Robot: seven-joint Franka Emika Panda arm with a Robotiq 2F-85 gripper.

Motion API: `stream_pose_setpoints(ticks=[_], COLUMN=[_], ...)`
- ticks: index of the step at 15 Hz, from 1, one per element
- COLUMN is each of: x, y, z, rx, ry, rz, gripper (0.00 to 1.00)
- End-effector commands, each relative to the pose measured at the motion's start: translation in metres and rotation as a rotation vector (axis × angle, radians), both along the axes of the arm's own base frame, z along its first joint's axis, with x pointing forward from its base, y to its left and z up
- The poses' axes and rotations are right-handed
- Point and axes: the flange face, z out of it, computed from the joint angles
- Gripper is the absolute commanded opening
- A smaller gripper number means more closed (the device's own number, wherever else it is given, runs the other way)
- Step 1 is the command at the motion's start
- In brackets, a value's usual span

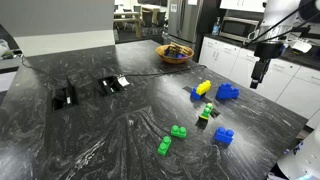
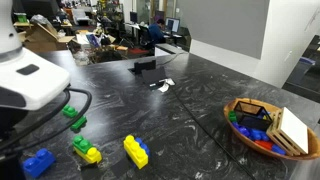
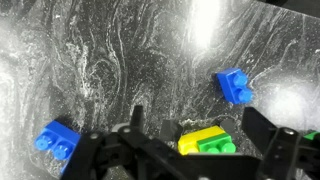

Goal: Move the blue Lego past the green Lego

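Dark marble bench, kitchen behind. My gripper hangs high, wide open, empty. Target blue Lego sits at 3 o'clock of green Lego; I'd descend straight, straddle its sides, close squarely.

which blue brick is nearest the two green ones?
The small blue Lego beside them in an exterior view; the chunkier blue block and the yellow-joined blue piece lie farther back.
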Motion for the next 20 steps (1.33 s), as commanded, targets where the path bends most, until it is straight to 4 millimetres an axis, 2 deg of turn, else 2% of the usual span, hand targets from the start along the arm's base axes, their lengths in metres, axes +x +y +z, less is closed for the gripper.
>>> stream_pose_setpoints(ticks=[1,9,13,16,19,20], x=[0.000,0.000,0.021,0.045,0.069,0.057], y=[0.000,0.000,0.031,0.057,0.069,0.067], z=[0.000,0.000,-0.018,-0.039,-0.054,-0.055], rx=[0.000,0.000,-0.048,-0.100,-0.106,-0.106], ry=[0.001,0.001,0.045,0.072,0.016,0.035], rz=[0.000,0.000,0.100,0.117,0.028,0.081], gripper=[1.00,1.00,1.00,1.00,1.00,1.00])
